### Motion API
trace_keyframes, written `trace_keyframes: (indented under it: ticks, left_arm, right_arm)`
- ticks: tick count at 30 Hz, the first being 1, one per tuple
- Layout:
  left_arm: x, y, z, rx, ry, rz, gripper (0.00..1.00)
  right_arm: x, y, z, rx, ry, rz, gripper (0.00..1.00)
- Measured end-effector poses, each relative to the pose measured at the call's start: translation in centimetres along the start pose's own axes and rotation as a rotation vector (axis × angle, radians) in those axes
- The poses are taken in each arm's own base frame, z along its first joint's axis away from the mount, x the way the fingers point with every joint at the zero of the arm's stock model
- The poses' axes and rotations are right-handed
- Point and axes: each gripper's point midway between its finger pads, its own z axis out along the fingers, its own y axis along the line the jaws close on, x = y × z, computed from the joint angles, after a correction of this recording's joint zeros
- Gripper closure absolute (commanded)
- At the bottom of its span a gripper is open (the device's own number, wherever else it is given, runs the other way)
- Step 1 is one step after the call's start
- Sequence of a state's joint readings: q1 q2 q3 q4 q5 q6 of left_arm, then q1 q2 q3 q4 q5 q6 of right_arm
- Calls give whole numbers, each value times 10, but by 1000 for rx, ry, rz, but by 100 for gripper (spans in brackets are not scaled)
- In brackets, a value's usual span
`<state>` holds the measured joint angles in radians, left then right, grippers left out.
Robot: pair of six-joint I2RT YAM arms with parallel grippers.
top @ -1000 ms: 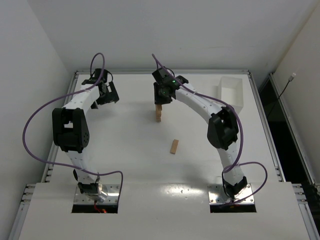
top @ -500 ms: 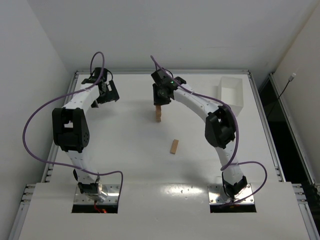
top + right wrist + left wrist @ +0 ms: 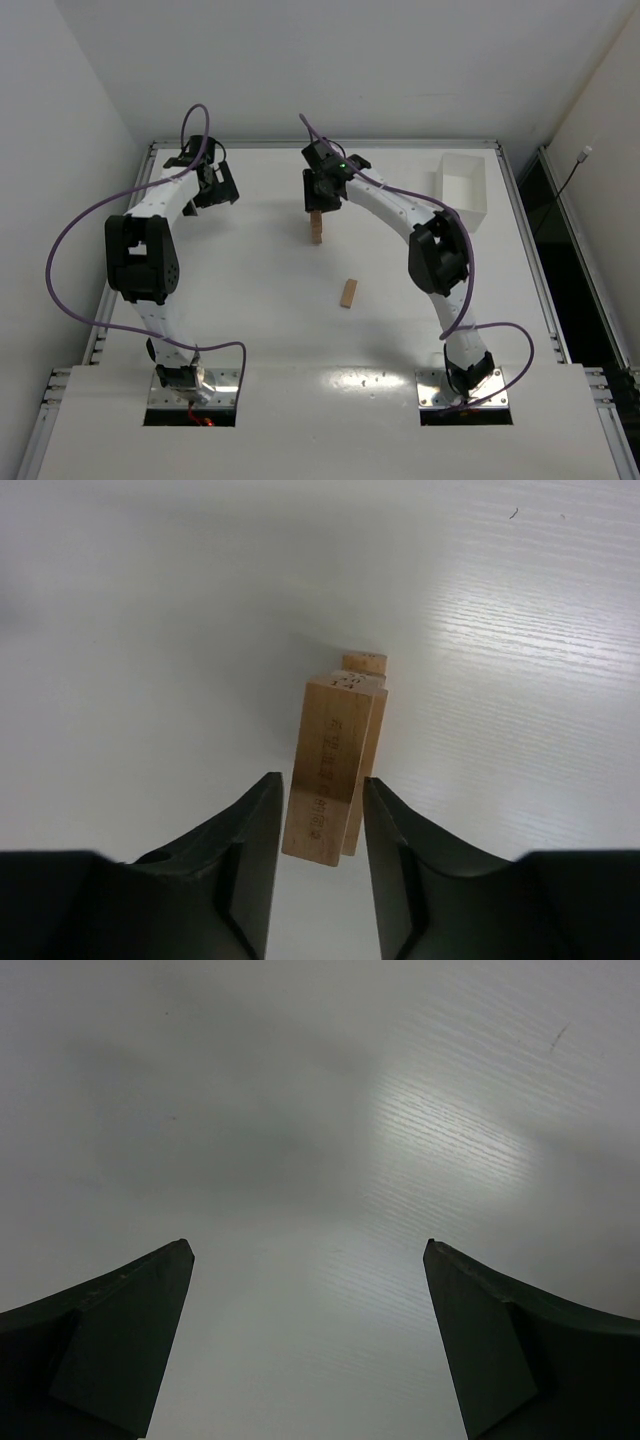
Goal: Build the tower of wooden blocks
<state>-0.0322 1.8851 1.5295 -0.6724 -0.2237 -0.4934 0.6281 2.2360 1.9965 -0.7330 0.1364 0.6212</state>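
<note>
Mid table (image 3: pixel 250 290): tower (image 3: pixel 317 228), lower layers hidden behind top block (image 3: pixel 332 760). Flanking it, right tool (image 3: pixel 323 780); gripping or free, cannot tell. Spread wide, empty: left tool (image 3: pixel 310 1250). Nearby: loose block (image 3: pixel 347 292).

— How is the light from above?
— Bright and even. The flat white table (image 3: pixel 250 300) carries a small glare patch near the bottom of the view, and the shadows on it are faint and soft.
— And the wrist cameras?
— The left view is dimmer and grey, with a streaky bright patch at upper right. The dark fingers (image 3: pixel 110 1350) there are sharp. The right view glares on its right side. The light-tan rectangular wood block (image 3: pixel 330 770) is sharp, its print nearly readable.
</note>
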Motion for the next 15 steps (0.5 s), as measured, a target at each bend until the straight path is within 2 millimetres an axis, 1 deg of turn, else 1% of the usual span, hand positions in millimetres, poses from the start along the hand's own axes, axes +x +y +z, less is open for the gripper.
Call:
trace_keyframes:
  ticks: [4, 5, 7, 12, 14, 15]
  left_arm:
    - [0, 0, 0, 0, 0, 0, 0]
    - [0, 0, 0, 1, 1, 0, 0]
    - [0, 0, 0, 1, 1, 0, 0]
    - [1, -2, 0, 4, 1, 16, 0]
    - [2, -4, -1, 7, 1, 24, 0]
    - [3, -6, -1, 10, 1, 31, 0]
  right_arm:
    - [0, 1, 0, -7, 2, -7, 54]
    - [0, 1, 0, -8, 2, -10, 50]
    - [0, 2, 0, -14, 3, -17, 45]
    - [-5, 10, -1, -65, -11, -76, 39]
    - [-11, 14, -6, -95, -45, -99, 34]
    - [-13, 15, -12, -108, -61, -108, 33]
